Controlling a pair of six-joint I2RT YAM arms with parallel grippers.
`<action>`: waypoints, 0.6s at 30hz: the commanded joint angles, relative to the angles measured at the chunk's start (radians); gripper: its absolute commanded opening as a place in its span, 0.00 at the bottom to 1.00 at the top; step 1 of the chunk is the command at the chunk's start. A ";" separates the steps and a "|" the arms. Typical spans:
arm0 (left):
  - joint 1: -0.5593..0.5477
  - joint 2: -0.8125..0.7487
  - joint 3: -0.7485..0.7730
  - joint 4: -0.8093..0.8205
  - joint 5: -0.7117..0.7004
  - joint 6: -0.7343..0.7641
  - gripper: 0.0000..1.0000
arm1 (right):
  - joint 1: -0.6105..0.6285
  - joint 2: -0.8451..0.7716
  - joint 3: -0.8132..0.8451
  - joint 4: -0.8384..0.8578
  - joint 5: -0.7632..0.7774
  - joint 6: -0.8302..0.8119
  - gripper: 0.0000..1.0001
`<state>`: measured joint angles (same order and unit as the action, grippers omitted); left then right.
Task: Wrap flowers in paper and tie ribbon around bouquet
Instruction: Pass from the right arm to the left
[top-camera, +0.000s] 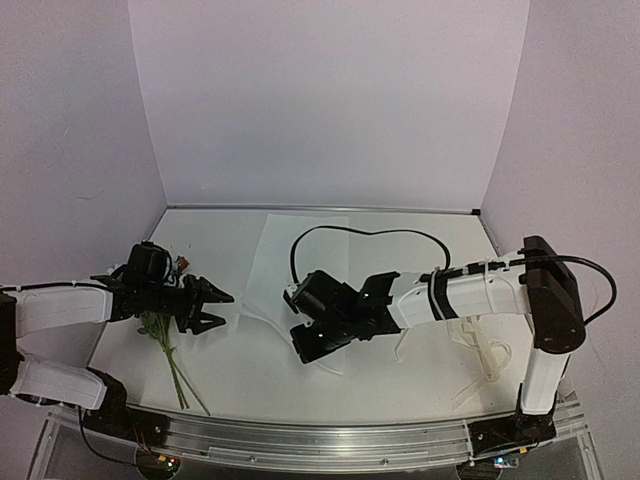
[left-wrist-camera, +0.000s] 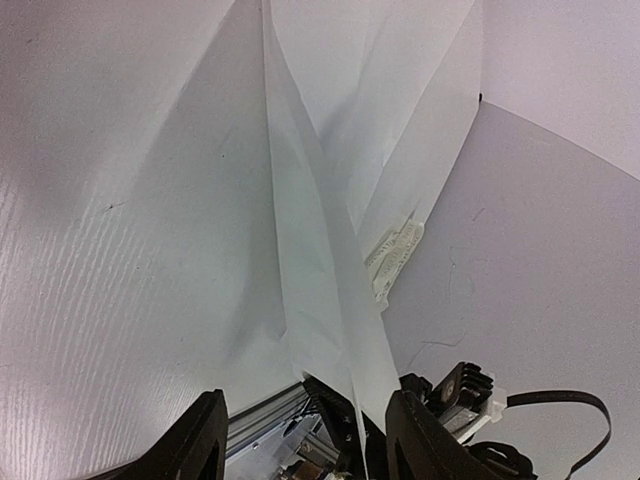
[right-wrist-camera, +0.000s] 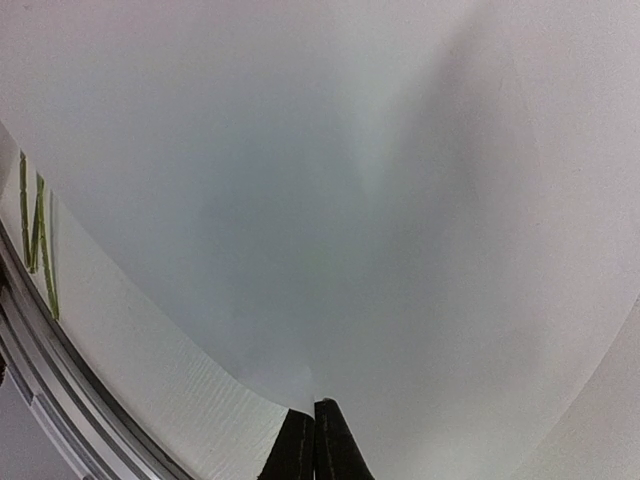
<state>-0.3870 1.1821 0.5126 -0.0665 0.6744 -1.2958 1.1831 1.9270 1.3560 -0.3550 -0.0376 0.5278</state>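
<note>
Your right gripper (right-wrist-camera: 314, 408) is pinched shut on the paper (top-camera: 300, 250) edge. Left gripper (top-camera: 226, 309) has its jaws spread, holding nothing, just beside the flowers (top-camera: 168, 345), which lie flat left of the paper.

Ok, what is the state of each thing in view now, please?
thin white paper sheet: one edge lifted into a peaked fold
artificial flowers with green stems: lying flat on table, unwrapped
narrow cream fabric ribbon: loose on table, untied
left hand: open, empty
right hand: shut on the sheet's edge
</note>
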 joint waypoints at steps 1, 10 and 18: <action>-0.006 0.022 0.061 0.059 0.020 -0.009 0.54 | -0.004 -0.031 0.029 0.004 0.011 -0.006 0.00; -0.070 0.059 0.044 0.120 0.022 -0.040 0.40 | -0.005 -0.025 0.041 -0.001 0.014 -0.008 0.00; -0.110 0.100 0.032 0.202 0.013 -0.063 0.32 | -0.005 -0.020 0.050 -0.010 0.007 -0.009 0.00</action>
<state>-0.4804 1.2543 0.5415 0.0516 0.6822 -1.3425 1.1831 1.9270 1.3645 -0.3599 -0.0380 0.5274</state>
